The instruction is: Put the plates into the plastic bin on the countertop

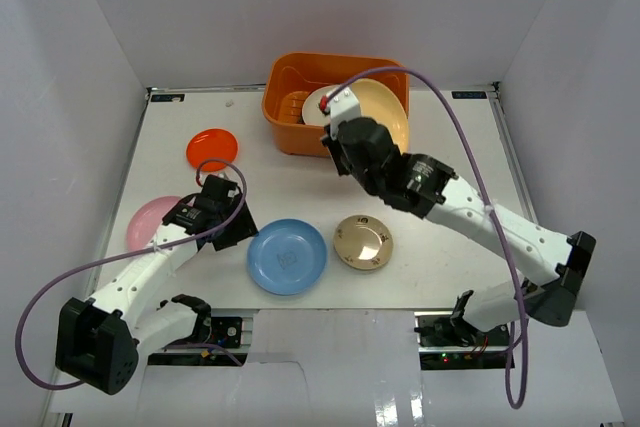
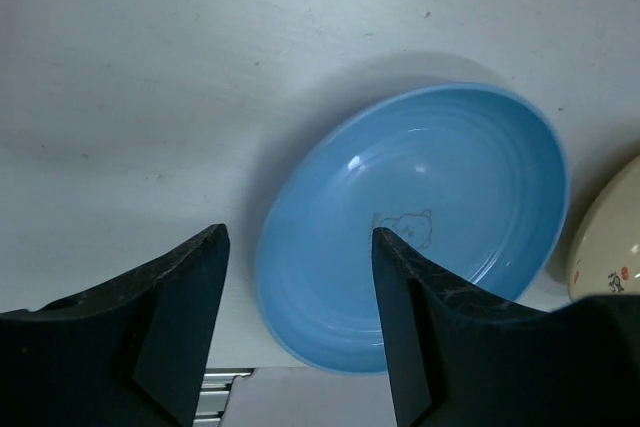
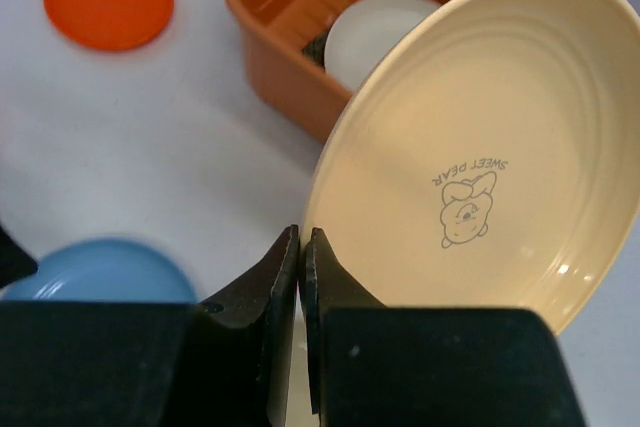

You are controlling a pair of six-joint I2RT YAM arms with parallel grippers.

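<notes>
The right claw [image 3: 301, 239] is clenched on the rim of the pale yellow plate [image 3: 480, 147], holding it tilted over the orange plastic bin [image 3: 262, 47]. This looks like the drop-off step, and the next move calls for lowering and letting go. The left claw [image 2: 300, 242] hangs released above the blue plate [image 2: 450, 177] on the tabletop [image 2: 120, 67], probably the next pick.

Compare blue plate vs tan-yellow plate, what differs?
Colour: the blue plate is sky blue, the tan-yellow plate pale yellow. Pose: the blue plate lies flat on the countertop; the tan-yellow plate is tilted at the plastic bin. State: the right gripper is shut on the tan-yellow plate's rim; the blue plate is free, under the open left gripper. Both are round, shallow, with a cartoon print.
</notes>
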